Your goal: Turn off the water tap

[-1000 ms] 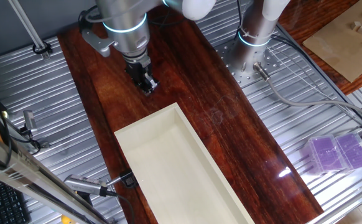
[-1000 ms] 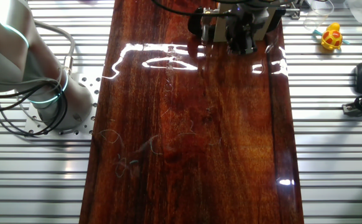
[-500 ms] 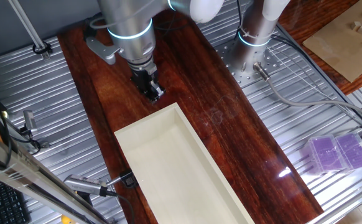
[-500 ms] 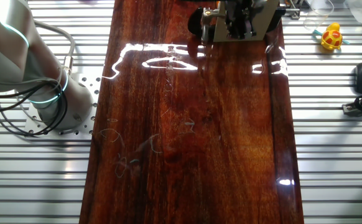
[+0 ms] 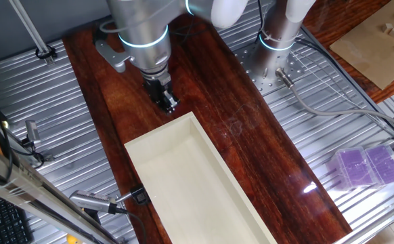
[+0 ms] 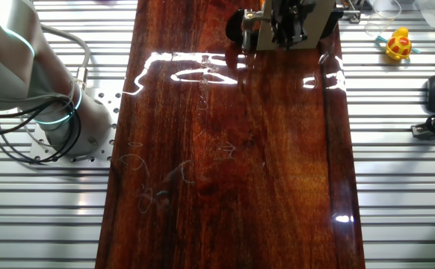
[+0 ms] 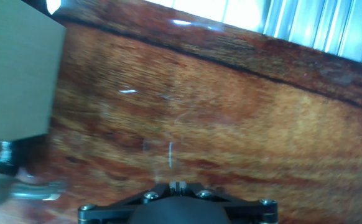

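Observation:
A chrome tap (image 5: 97,202) lies at the near left edge of the table, beside the left wall of a cream basin (image 5: 158,133). A black clamp (image 5: 139,196) sits at its end against the basin. My gripper (image 5: 168,103) hangs over the wooden board just beyond the basin's far end, far from the tap. Its fingers are pressed together and hold nothing. In the other fixed view the gripper (image 6: 288,26) is at the top edge. In the hand view the fingertips (image 7: 177,185) meet at the bottom, over bare wood.
The cream basin also shows in the hand view (image 7: 19,68) at the upper left. A blurred metal and black piece (image 7: 19,180) is at that view's left edge. A second arm's base (image 5: 278,37) stands at the back right. A purple box (image 5: 367,166) lies at the right.
My gripper has moved a little toward the basin's far end, and has barely shifted in the last half second. Its fingers stay together.

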{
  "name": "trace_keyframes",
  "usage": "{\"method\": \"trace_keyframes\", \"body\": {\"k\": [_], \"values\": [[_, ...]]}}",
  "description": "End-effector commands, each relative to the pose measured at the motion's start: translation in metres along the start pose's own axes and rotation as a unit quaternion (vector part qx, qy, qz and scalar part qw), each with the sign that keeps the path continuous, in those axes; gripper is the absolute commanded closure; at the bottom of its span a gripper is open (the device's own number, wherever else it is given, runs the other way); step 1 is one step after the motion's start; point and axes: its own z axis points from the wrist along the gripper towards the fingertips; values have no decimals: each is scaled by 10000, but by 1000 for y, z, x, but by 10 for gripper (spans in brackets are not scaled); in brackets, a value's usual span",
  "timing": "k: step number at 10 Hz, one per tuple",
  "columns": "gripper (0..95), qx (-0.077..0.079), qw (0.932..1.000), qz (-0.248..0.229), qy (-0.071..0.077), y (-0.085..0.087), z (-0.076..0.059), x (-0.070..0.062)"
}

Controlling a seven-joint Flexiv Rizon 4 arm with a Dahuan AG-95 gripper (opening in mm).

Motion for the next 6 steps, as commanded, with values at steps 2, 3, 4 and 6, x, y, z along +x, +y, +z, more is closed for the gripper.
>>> {"method": "trace_keyframes", "body": {"k": [2, 3, 4, 6], "values": [[570, -223, 9997, 17, -56, 6, -3, -4], [570, -224, 9997, 66, -55, 11, -5, -7], [570, -220, 9996, 168, -48, 19, -6, -12], [570, -236, 9994, 252, -60, 25, -3, -19]]}}
